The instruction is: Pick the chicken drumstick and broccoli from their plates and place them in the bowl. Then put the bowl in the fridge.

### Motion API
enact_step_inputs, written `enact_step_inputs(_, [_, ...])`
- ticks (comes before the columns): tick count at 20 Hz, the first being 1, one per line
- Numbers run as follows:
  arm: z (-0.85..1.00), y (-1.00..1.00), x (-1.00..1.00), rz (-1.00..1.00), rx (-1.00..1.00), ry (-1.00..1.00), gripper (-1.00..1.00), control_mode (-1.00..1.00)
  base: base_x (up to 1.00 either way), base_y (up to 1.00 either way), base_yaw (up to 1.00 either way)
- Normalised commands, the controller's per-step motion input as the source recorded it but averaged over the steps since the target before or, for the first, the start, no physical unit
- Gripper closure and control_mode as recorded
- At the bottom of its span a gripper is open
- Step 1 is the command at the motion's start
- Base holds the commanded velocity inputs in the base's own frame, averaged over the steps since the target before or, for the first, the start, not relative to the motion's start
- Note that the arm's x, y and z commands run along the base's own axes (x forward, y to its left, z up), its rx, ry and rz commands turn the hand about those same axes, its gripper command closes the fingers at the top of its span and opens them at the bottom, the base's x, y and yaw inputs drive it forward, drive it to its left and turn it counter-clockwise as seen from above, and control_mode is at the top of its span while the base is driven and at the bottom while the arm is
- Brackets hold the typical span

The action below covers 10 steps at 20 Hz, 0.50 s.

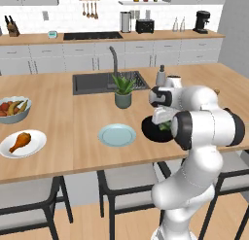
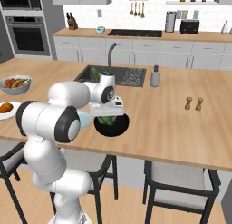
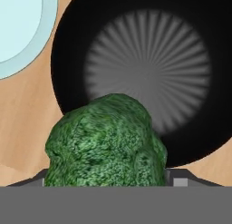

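My gripper (image 1: 163, 120) hangs just above the glossy black bowl (image 1: 148, 130), shut on the dark green broccoli (image 3: 106, 143). The floret sits between the fingertips (image 3: 179, 175) over the bowl's (image 3: 149, 69) near rim. From the right, the broccoli (image 2: 107, 120) hangs under the hand (image 2: 107, 113) inside the bowl's (image 2: 119, 128) outline. The pale blue plate (image 1: 117, 135) lies bare to the bowl's left. The chicken drumstick (image 1: 19, 141) rests on the white plate (image 1: 37, 143) at the counter's left end. The fridge is out of view.
A pale fruit bowl (image 1: 13, 109) stands behind the white plate. A potted plant (image 1: 123, 91) and sink (image 1: 92, 82) lie behind the blue plate, with a soap bottle (image 1: 160, 76) nearby. Salt and pepper shakers (image 2: 193, 103) stand to the right. Stools (image 2: 181, 187) line the counter's front.
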Motion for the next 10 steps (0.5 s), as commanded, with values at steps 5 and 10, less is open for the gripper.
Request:
enact_step_inputs(5, [-0.27,0.0,0.25,0.0,0.0,0.0,1.0,-1.0,0.0,0.0,0.0])
enact_step_inputs(10, [-0.27,-0.01,0.41,0.0,0.0,0.0,1.0,-1.0,0.0,0.0,0.0])
